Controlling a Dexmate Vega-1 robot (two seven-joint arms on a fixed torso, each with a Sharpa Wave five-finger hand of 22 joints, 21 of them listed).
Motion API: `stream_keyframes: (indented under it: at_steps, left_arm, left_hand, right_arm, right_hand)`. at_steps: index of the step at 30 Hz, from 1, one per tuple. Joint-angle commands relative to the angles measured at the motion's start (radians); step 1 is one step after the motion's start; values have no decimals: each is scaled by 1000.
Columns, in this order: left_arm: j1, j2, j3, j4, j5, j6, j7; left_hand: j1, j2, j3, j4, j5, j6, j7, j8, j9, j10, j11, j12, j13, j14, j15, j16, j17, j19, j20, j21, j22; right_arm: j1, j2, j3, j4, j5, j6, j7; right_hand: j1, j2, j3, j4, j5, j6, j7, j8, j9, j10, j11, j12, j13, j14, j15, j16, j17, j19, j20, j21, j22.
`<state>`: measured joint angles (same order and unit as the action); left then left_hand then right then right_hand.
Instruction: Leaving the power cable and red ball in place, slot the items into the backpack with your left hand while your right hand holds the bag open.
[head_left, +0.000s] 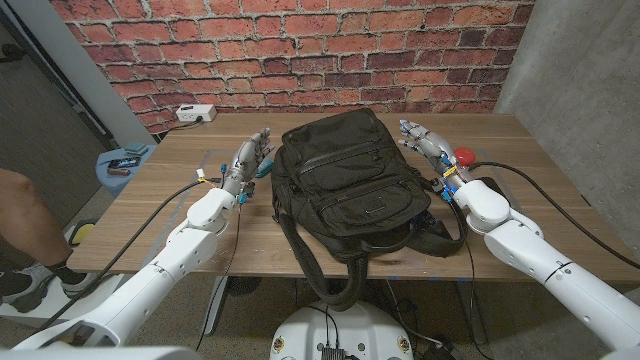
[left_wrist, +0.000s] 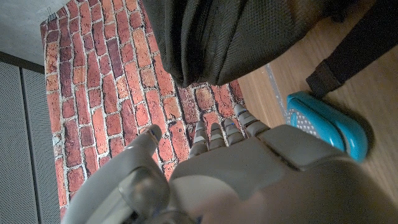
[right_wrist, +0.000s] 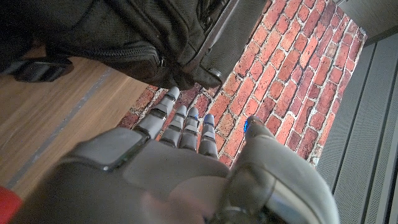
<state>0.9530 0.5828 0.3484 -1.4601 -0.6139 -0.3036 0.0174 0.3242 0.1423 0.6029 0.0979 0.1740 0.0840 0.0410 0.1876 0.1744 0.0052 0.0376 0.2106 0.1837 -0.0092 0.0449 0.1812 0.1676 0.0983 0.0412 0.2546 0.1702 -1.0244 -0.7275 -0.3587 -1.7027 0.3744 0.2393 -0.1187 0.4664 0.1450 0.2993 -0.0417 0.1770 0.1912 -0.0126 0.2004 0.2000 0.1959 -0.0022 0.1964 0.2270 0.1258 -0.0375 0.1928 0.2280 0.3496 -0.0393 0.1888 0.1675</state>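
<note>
Both white arms reached in from the near corners of the wooden table (head_left: 180, 210). Between them lay the black backpack (head_left: 345, 175), flat on the wood, with its straps hanging over the near edge. On one side of the bag, the left hand (head_left: 246, 160) stood with its fingers (left_wrist: 211, 134) straight and apart, holding nothing. A small teal thing (left_wrist: 326, 124) lay on the table just beside that hand and close to the bag. On the other side, the right hand (head_left: 428, 142) had its fingers (right_wrist: 180, 121) spread out too, and it held nothing. A red ball (head_left: 464, 156) sat just beside the right hand. Far back sat a white power strip (head_left: 196, 113), near the brick wall (head_left: 300, 50).
</note>
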Motion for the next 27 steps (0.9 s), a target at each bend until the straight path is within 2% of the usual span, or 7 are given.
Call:
stream_keyframes:
  at_steps: [1, 10, 27]
  left_arm:
    - [23, 14, -10, -22, -2, -4, 5]
    - [31, 15, -17, -20, -3, -18, 3]
    - [28, 19, -17, -16, -8, -21, -14]
  left_hand:
    - [41, 33, 10, -3, 3, 2, -2, -2, 4, 1, 4, -2, 3, 4, 10, -2, 3, 9, -1, -8, 5]
    - [41, 33, 12, -4, 3, 3, -1, -2, 4, 3, 4, -2, 3, 5, 11, -2, 3, 10, -1, -10, 5]
    - [40, 32, 17, -7, 2, 3, -2, -3, 5, 3, 3, -3, 3, 4, 10, -2, 3, 11, -1, -15, 5]
  right_arm:
    - [-40, -57, 13, -80, -100, -43, -50]
    - [-75, -109, 28, -171, -198, -129, -103]
    - [-130, -170, 47, -292, -364, -230, -168]
  right_hand:
    - [13, 2, 3, -9, 2, 9, 0, 5, 1, 11, -4, 7, 0, 13, -23, 9, 1, 15, -39, 8, 3]
    - [22, 1, 6, -21, 3, 20, 0, 9, 1, 24, -6, 12, -3, 27, -27, 16, -4, 27, -40, 11, 3]
    - [39, -3, 8, -46, 4, 47, -5, 17, 1, 59, -11, 22, -7, 61, -41, 29, -11, 61, -42, 19, 3]
